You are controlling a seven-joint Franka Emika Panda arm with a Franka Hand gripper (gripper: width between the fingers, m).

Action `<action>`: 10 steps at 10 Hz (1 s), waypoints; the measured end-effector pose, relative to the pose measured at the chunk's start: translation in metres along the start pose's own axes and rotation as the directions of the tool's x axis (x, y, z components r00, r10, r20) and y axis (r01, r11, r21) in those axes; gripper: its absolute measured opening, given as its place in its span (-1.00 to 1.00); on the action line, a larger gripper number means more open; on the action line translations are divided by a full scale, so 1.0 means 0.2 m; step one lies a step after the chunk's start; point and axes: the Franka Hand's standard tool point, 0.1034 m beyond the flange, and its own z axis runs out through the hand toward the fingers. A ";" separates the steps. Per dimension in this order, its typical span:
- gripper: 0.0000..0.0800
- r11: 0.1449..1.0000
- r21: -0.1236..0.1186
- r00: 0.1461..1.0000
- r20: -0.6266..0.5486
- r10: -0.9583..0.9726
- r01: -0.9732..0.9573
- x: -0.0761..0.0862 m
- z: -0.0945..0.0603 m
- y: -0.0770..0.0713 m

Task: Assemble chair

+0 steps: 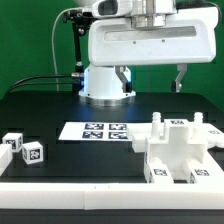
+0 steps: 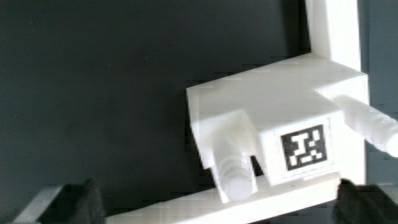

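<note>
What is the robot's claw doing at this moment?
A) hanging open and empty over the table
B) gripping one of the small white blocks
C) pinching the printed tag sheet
A: in the exterior view the gripper hangs with its jaws spread wide and nothing between them, clear of the white chair pieces below.
</note>
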 end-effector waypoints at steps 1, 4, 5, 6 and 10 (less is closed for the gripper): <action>0.62 0.992 -0.012 0.992 0.013 0.125 -0.125 -0.05 0.03 -0.02; 0.62 0.940 -0.029 0.940 0.031 0.341 -0.340 -0.20 0.10 -0.05; 0.62 0.948 -0.017 0.948 -0.001 0.318 -0.318 -0.19 0.10 -0.07; 0.62 0.947 -0.018 0.947 0.004 0.322 -0.321 -0.19 0.10 -0.06; 0.62 0.822 -0.049 0.822 0.019 0.569 -0.568 -0.32 0.17 -0.06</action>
